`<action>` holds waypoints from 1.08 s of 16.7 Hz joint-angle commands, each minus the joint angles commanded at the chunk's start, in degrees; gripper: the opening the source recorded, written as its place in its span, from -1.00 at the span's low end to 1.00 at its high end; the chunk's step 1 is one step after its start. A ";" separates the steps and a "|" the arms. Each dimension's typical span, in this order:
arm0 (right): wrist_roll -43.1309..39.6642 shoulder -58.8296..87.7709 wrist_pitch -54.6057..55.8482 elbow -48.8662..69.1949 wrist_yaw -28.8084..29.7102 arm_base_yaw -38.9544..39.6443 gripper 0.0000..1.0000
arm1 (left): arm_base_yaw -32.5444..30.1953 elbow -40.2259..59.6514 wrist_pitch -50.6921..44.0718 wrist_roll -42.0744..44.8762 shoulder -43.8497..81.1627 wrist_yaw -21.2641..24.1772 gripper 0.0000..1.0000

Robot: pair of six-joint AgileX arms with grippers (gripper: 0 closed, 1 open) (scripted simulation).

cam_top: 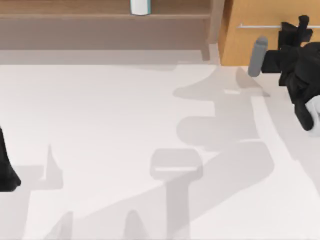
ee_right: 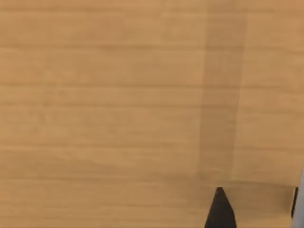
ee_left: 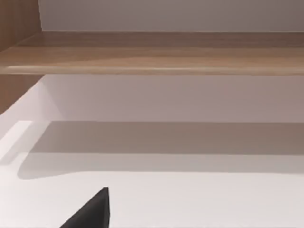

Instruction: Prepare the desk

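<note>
The desk (cam_top: 115, 125) is a wide white tabletop with a brown wooden back shelf (cam_top: 100, 17) along its far edge. An orange-tan drawer front (cam_top: 260, 40) with a thin silver bar handle (cam_top: 257, 25) stands at the far right. My right gripper (cam_top: 297, 27) is up against that drawer front, at the handle's right part. The right wrist view looks straight at the drawer's wood grain (ee_right: 118, 95) from very close. My left arm (cam_top: 6, 167) is parked at the table's left edge, and its wrist view faces the back shelf (ee_left: 156, 52) across the white top (ee_left: 190, 199).
A white cylinder with a light blue band (cam_top: 140, 6) stands on the back shelf, left of the drawer. A wooden upright (cam_top: 216, 25) separates the shelf from the drawer. Arm shadows lie across the middle and right of the tabletop.
</note>
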 joint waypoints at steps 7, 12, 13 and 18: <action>0.00 0.00 0.00 0.00 0.00 0.00 1.00 | 0.00 0.00 0.00 0.00 0.00 0.00 1.00; 0.00 0.00 0.00 0.00 0.00 0.00 1.00 | 0.00 0.00 0.00 0.00 0.00 0.00 1.00; 0.00 0.00 0.00 0.00 0.00 0.00 1.00 | 0.00 0.00 0.00 0.00 0.00 0.00 1.00; 0.45 -1.09 0.97 -3.17 -0.05 0.78 1.00 | 0.00 0.00 0.00 0.00 0.00 0.00 1.00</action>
